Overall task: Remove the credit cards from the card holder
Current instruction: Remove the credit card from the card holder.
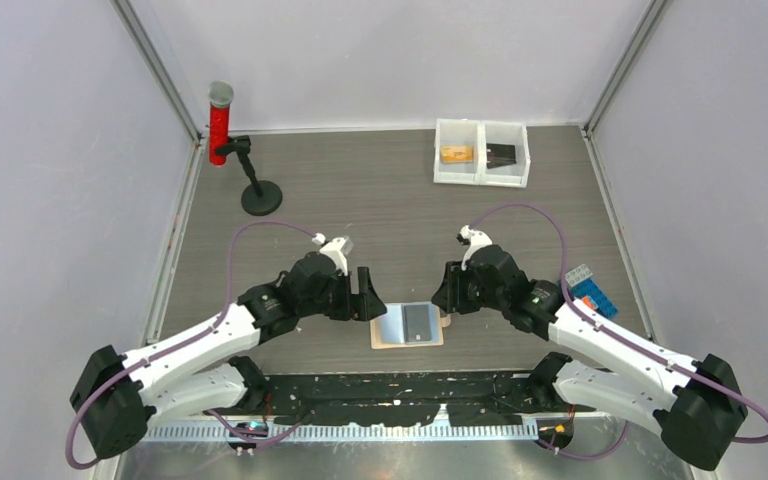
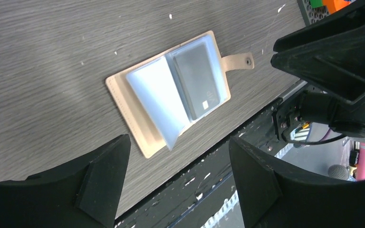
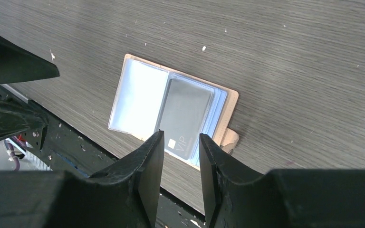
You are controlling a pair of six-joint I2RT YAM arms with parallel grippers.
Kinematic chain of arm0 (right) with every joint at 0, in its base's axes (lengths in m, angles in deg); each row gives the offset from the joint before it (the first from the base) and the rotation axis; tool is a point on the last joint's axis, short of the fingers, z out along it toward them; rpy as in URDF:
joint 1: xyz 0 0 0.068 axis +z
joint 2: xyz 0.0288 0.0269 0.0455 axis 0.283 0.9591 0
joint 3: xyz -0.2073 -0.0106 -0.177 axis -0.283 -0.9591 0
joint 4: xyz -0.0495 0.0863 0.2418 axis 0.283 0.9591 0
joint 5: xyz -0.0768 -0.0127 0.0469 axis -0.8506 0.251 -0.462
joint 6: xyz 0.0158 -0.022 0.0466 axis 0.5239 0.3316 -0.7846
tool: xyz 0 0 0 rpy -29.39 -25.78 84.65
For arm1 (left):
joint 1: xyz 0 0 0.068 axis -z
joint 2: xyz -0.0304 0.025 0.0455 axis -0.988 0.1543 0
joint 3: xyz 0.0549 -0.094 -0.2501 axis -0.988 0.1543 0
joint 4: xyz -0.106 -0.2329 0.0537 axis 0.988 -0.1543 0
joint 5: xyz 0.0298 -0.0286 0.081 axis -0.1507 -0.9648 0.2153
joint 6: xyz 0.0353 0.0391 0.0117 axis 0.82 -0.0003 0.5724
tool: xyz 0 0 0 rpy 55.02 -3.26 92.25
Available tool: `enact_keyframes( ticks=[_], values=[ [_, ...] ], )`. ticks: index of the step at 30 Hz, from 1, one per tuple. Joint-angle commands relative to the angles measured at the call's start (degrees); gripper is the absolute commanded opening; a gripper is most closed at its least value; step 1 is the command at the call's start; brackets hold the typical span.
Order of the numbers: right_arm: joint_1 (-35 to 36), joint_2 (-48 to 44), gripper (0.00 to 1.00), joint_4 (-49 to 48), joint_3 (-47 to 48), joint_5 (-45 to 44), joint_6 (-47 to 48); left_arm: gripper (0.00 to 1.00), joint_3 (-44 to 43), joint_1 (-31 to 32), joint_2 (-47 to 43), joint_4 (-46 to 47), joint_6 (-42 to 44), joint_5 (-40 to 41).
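The tan card holder (image 1: 377, 335) lies open and flat near the table's front edge, between my two grippers. A dark grey credit card (image 1: 419, 322) sits in its right-hand clear pocket, while a pale glossy sleeve covers the left half. The left wrist view shows the card holder (image 2: 133, 124), the credit card (image 2: 198, 80) and the snap tab (image 2: 237, 61). My left gripper (image 1: 366, 292) (image 2: 178, 142) hangs open just left of the holder, empty. My right gripper (image 1: 448, 290) (image 3: 181, 137) hovers open over the credit card (image 3: 186, 114) marked VIP, with nothing between the fingers.
A white two-compartment bin (image 1: 480, 176) stands at the back, with an orange-tan block (image 1: 455, 154) in its left cell and a dark item (image 1: 501, 154) in its right. A red cylinder (image 1: 220, 125) and a black stand (image 1: 260, 195) are back left. Blue and orange pieces (image 1: 590, 292) lie right.
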Motion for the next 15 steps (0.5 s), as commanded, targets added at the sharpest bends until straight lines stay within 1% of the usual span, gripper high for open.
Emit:
enact_keyframes(
  ticks=[1,3,6,8,9,12,15],
  values=[
    [0.76,-1.47,0.41,-4.28,-0.74,-2.15,-2.23,0.76,-2.23,-0.24,4.02,9.66,-0.76,-0.81],
    [0.82,-1.34,0.40,-5.43,-1.33,-1.60,-2.40,0.72,-2.15,-0.35,6.26,11.59,-0.99,-1.12],
    [0.83,-0.71,0.41,-7.28,-2.06,0.10,-2.42,0.56,-1.68,-0.82,10.13,14.57,-0.74,-2.91],
    [0.90,-0.04,0.41,-7.92,-2.19,0.27,-2.35,0.47,-1.26,-1.27,12.20,15.86,-0.75,-3.21],
    [0.91,0.32,0.41,-8.06,-2.23,0.17,-2.47,0.45,-0.92,-1.41,13.13,16.30,-0.63,-3.53],
    [0.92,1.76,0.41,-8.47,-2.24,0.10,-2.84,0.43,0.22,-1.43,15.32,20.01,-0.50,-4.66],
    [0.91,3.07,0.41,-8.56,-1.78,0.51,-3.06,0.43,1.57,-1.50,16.95,23.13,-0.73,-5.38]
  ],
)
